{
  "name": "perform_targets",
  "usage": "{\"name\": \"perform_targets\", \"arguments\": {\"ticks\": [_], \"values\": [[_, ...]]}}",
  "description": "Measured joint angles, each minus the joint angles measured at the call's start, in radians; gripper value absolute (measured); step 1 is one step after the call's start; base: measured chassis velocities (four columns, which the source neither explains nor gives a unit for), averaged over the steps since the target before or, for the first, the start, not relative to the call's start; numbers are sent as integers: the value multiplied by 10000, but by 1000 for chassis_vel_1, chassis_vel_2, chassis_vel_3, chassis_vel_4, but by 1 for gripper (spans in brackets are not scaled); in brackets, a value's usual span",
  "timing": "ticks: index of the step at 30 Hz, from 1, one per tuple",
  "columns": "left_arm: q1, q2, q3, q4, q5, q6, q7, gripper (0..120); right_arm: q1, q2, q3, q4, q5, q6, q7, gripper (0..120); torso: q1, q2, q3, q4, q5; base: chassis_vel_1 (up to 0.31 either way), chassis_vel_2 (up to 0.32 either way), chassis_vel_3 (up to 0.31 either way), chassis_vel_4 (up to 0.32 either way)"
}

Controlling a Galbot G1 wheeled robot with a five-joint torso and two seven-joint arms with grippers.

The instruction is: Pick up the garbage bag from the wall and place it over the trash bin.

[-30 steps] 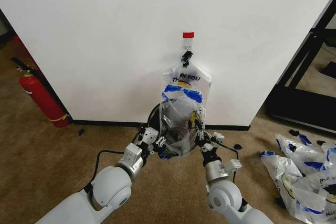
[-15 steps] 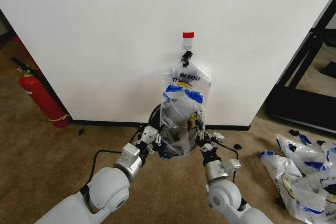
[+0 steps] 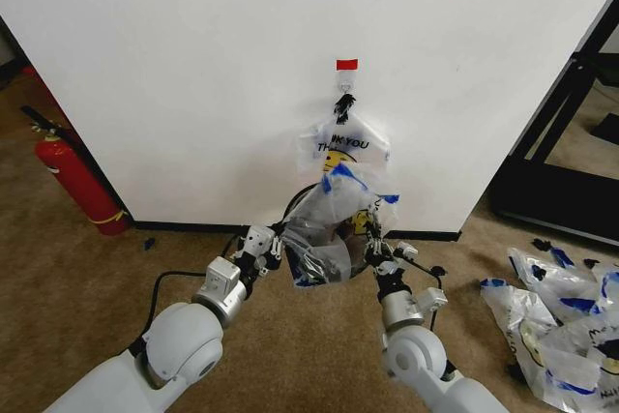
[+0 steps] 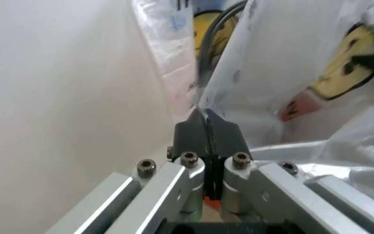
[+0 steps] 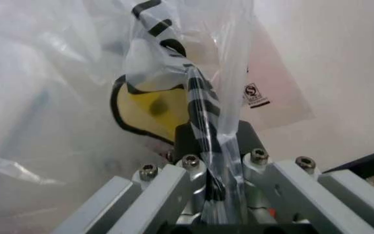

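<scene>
Starting nearest your camera, you have both arms reaching forward over the brown carpet floor (image 3: 87, 278). Your left tool (image 3: 274, 248) has its two black fingers (image 4: 190, 134) pressed together on a fold of the thin translucent whitish plastic garbage bag (image 3: 324, 229), pinching its left edge. Your right tool (image 3: 375, 247) is likewise closed, clamping a bunched strip of the same bag that carries black striping, with the film running between its fingers (image 5: 183, 134). Between the two tools the bag is held spread, its blue handle patches uppermost and a yellow smiley print visible in both wrist views. The bag's mouth sits at the rim of the small round dark see-through trash bin (image 3: 305, 202), which stands on the floor just in front of the white wall (image 3: 193, 65); most of the bin is hidden behind the film.

Beyond, another clear bag with "THANK YOU" print (image 3: 344, 142) hangs on the wall from a hook under a red tag (image 3: 346, 65). A red fire extinguisher (image 3: 77, 181) stands far left, and several similar printed bags (image 3: 561, 316) lie on the floor to your right.
</scene>
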Motion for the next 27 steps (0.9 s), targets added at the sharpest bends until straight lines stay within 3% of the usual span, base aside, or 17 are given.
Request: {"name": "perform_targets", "arguments": {"ticks": [16,24,27], "values": [[-431,-80,90,1304,816,-625,1065,0,-720,-492,320,1034,1461,-1007,-1161,0,0,0,0,-1,-1,0,0,0,0],[-239,-41,52,1148,978,-781,1341,0,-788,-492,366,987,1291,-996,-1319,0,0,0,0,0,0,0,0,0,0],[-33,18,-18,1043,1079,-881,1380,10,-711,-408,347,866,1155,-955,-1202,0,0,0,0,0,0,0,0,0,0]]}}
